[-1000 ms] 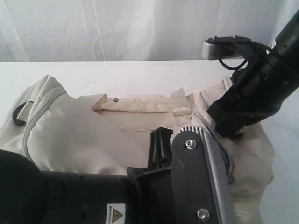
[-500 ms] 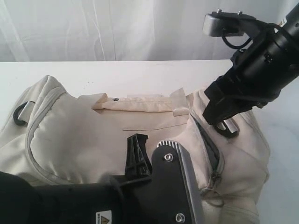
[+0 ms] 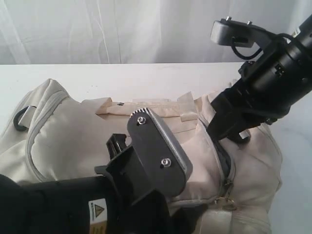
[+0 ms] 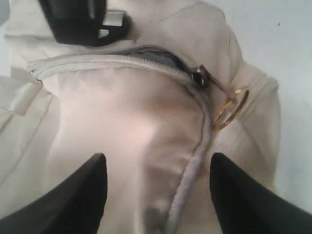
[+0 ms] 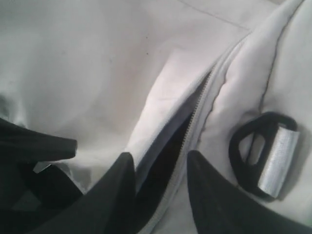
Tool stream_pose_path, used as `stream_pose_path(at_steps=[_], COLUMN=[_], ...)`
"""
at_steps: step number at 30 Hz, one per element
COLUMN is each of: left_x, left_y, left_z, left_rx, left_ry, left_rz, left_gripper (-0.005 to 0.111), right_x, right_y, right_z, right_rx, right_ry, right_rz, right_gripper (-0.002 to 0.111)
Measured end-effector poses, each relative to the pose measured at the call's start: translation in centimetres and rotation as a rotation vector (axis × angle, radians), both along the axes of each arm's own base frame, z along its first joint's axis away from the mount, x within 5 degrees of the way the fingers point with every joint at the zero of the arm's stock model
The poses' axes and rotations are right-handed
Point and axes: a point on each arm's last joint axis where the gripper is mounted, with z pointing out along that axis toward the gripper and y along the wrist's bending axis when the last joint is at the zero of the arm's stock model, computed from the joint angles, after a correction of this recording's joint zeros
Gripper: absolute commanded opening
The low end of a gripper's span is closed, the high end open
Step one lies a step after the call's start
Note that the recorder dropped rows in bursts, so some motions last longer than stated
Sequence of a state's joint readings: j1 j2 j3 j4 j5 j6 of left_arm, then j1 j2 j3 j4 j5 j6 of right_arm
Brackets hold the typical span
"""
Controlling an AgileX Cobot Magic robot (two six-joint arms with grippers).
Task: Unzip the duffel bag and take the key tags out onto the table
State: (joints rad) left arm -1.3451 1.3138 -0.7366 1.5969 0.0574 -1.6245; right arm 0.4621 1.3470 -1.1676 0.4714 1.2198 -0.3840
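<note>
The cream duffel bag (image 3: 73, 141) lies across the white table (image 3: 146, 75). Its end zip is partly undone, with dark lining (image 5: 168, 151) showing in the slit. The zip slider (image 4: 199, 78) carries a gold ring pull (image 4: 231, 105). My left gripper (image 4: 158, 190) hovers open over the bag's fabric and grey zip tape, short of the slider, holding nothing. My right gripper (image 5: 158, 180) stands partly open, its fingers astride the slit and the zip's toothed edge at the bag's right end (image 3: 226, 134). The key tags are hidden.
A black D-ring with silver webbing (image 5: 265, 156) sits just beside my right fingers; another D-ring (image 3: 19, 119) hangs at the bag's far left end. My left arm's wrist camera plate (image 3: 156, 146) covers the bag's middle. A white curtain backs the table.
My left gripper has opened wide and drawn back leftward. My right gripper has opened partway and stands over the slit, which now gapes at the bag's right end.
</note>
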Motion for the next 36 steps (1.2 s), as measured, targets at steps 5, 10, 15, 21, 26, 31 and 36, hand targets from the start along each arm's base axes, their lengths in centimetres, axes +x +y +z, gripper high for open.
stream_pose_path(at_steps=[5,10,15,21,26,31,36], left_x=[-1.3,-2.0,-2.0,-1.2,-1.2,-1.2,-1.3], left_y=[-1.2,-2.4,-3.3,-3.2,-3.2,-3.2,-3.8], left_z=[0.1,-0.6,0.2,0.6,0.6,0.7,1.4], left_rx=[-0.084,-0.078,-0.066,-0.033,-0.021,-0.011,-0.028], left_ry=[0.209,0.292,0.203,0.104,0.074,0.051,0.025], left_rz=[-0.063,-0.092,-0.098,-0.048,-0.061,-0.079,-0.118], left_gripper=[0.064,0.064,0.058,0.054,0.039,0.038,0.037], right_x=[-0.3,-0.4,-0.4,-0.4,-0.4,-0.4,-0.4], right_y=[0.1,0.4,0.4,0.5,0.5,0.5,0.5], right_z=[-0.5,-0.3,-0.3,-0.3,-0.3,-0.3,-0.3], right_rx=[0.016,0.053,0.055,0.058,0.058,0.057,0.067], right_ry=[0.014,0.026,0.026,0.028,0.016,0.004,-0.020], right_rz=[0.031,0.037,0.037,0.037,0.055,0.075,0.120], right_gripper=[0.035,0.035,0.035,0.035,0.035,0.035,0.042])
